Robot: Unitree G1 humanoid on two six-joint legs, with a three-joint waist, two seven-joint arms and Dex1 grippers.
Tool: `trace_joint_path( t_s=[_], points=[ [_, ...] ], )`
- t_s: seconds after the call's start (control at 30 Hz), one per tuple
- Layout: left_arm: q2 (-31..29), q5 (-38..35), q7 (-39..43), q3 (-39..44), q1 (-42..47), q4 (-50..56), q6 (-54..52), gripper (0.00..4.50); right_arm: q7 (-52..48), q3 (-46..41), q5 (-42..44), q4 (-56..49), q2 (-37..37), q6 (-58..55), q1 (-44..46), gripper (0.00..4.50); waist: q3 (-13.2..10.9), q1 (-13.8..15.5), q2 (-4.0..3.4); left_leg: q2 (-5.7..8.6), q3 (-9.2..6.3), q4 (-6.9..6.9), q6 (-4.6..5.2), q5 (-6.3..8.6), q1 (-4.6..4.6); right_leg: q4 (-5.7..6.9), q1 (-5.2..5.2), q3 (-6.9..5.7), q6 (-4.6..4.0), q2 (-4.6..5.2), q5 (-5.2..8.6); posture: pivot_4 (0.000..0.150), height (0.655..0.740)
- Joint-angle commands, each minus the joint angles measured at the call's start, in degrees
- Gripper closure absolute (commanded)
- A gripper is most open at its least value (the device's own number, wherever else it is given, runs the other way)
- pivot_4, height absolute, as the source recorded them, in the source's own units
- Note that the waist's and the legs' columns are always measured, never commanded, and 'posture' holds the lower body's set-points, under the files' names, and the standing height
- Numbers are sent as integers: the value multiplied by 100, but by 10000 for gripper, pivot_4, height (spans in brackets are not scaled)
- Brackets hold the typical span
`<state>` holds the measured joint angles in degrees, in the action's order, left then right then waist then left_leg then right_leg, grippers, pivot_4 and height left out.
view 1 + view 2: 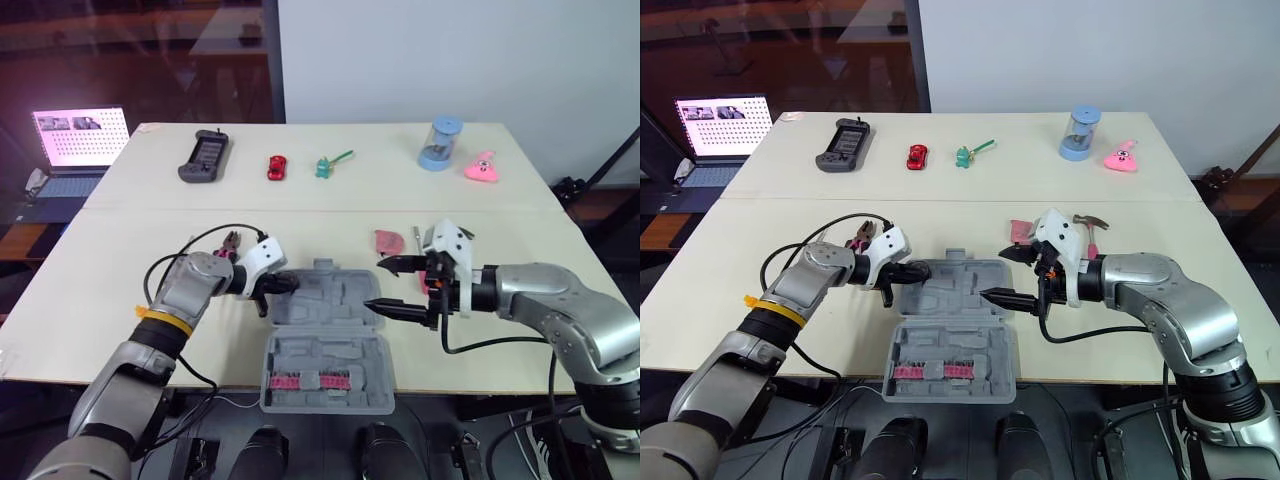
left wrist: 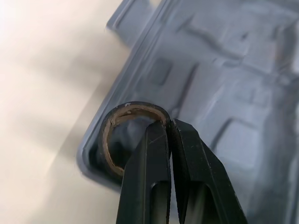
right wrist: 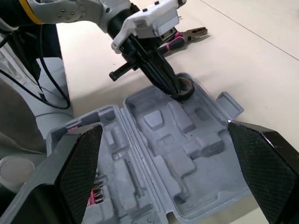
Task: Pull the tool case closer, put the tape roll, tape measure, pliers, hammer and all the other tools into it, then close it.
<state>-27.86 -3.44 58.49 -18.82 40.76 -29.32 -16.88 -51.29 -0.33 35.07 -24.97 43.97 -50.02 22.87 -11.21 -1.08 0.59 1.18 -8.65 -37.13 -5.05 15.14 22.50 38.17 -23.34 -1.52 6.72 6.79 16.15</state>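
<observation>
Nearest my head camera, the grey tool case (image 1: 325, 345) lies open at the near edge of the table (image 1: 110, 290), its near half holding a row of pink bits and its far half moulded with bare pockets. From the left, the left gripper (image 1: 283, 284) reaches to the far left corner of the case. From the right, the right gripper (image 1: 398, 286) hovers over the case's right edge, its two black fingers spread well apart. The pliers (image 1: 232, 243) lie on the table just beyond the left wrist, and the hammer (image 1: 1092, 222) lies beyond the right gripper. A game controller (image 1: 204, 157), a red toy car (image 1: 276, 166) and a laptop (image 1: 75, 140) sit far off. In my left wrist view, the fingers are pressed together on the wall of the dark tape roll (image 2: 108, 135), pinching it at the corner pocket of the case. In my right wrist view, the wide-set fingers (image 3: 79, 163) frame the open case, with the left gripper holding the roll in the far half's corner.
</observation>
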Motion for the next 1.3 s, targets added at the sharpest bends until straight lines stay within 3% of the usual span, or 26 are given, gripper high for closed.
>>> trace_joint_path(
  t_s=[0.03, 0.3, 0.4, 0.5, 0.63, 0.87, 0.97, 1.3],
  points=[
    [4, 42, -11, 180, 115, 5, 6, 44398, 56, -52, 108, -173, 42, -63, 177, 0, 0, 3, 0, 0, 0, 0, 0, 0, 0, 0, 0, 0, 0, 0, 0, 1500, 6902],
    [84, -80, 44, 286, -5, 342, -168, 44398, 85, -27, 150, -175, 32, -224, 349, 0, 0, 7, 0, 0, 0, -1, 0, 0, 0, 1, 0, 0, 1, 0, 0, 1500, 6902],
    [53, -52, -108, 409, 21, 445, -169, 35502, 71, 6, 125, -136, 30, -216, 399, 0, 0, 4, 0, 0, 0, -1, 0, 0, 0, 1, 0, 0, 1, 0, -1, 1500, 6902],
    [-12, -205, -75, 584, 5, 836, -482, 21490, 88, 17, 139, -132, 0, -228, 445, 0, 0, 3, 0, 0, 0, -1, 0, 0, 0, 1, 0, 0, 1, 0, -1, 1500, 6902],
    [-171, -319, -77, 808, -74, 1303, -674, 21490, 96, 21, 155, -138, 1, -235, 443, 0, 0, -3, 0, 0, 0, 0, 0, 0, 0, 1, 0, 0, 1, 0, -1, 1500, 6902],
    [71, -588, -208, 1305, -278, 729, 93, 21490, 81, 141, 123, -44, -34, -188, 582, 0, 0, -3, 0, 0, 0, -1, 0, 0, -1, 1, 0, 0, 1, 0, -1, 1500, 6902],
    [165, -579, -187, 1301, -406, 521, 336, 30153, 87, 177, 136, -22, -53, -200, 655, 0, 0, 1, 0, 0, 0, -1, 0, 0, -1, 1, 0, 0, 1, 0, -1, 1500, 6902],
    [538, -466, -160, 1209, -361, -288, 1017, 30153, 30, 198, 110, 59, -39, -143, 667, 0, 0, 17, 1, 1, 0, -3, 0, 0, 0, 1, 0, 0, 2, 0, -3, 1500, 6902]
  ],
)
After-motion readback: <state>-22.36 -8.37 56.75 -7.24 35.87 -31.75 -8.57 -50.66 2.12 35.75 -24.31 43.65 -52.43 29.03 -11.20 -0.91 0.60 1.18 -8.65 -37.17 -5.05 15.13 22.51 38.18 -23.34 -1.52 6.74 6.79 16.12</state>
